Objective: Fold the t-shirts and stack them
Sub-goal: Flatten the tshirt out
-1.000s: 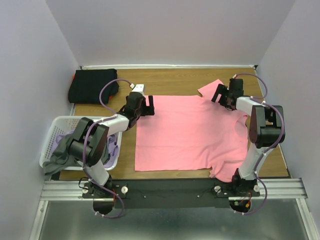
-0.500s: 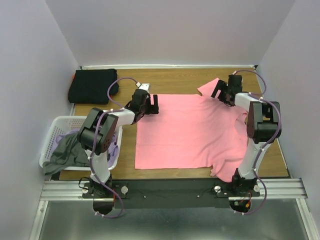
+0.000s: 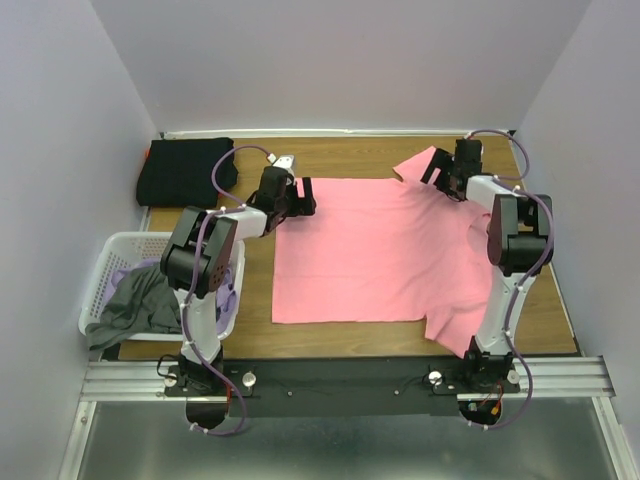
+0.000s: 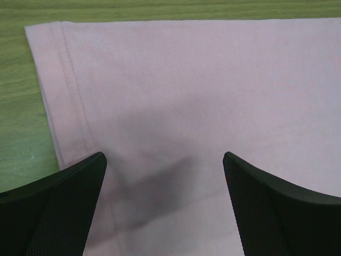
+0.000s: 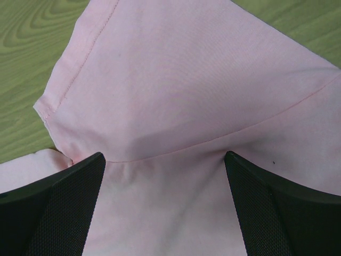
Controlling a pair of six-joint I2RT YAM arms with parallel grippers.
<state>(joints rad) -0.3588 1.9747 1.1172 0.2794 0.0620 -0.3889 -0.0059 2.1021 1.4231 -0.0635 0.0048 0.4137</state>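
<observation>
A bright pink t-shirt [image 3: 380, 250] lies spread flat on the wooden table. My left gripper [image 3: 300, 197] is open over its far left hem corner; in the left wrist view the gripper [image 4: 165, 176] has its jaws wide apart above the pink cloth [image 4: 186, 85]. My right gripper [image 3: 440, 180] is open over the far right sleeve; in the right wrist view the gripper [image 5: 164, 170] straddles the sleeve seam [image 5: 213, 141]. A folded black t-shirt [image 3: 185, 172] lies at the far left. A grey t-shirt [image 3: 140, 300] and a lavender one [image 3: 228, 295] lie in the basket.
A white lattice laundry basket [image 3: 125, 238] stands at the left edge of the table, beside the left arm. Lavender walls close in the table on three sides. The pink shirt's near right sleeve [image 3: 455, 335] hangs at the table's front edge.
Both grippers have moved toward the far edge, and the pink shirt's far edge has moved with them. The shirt now lies flatter and farther back.
</observation>
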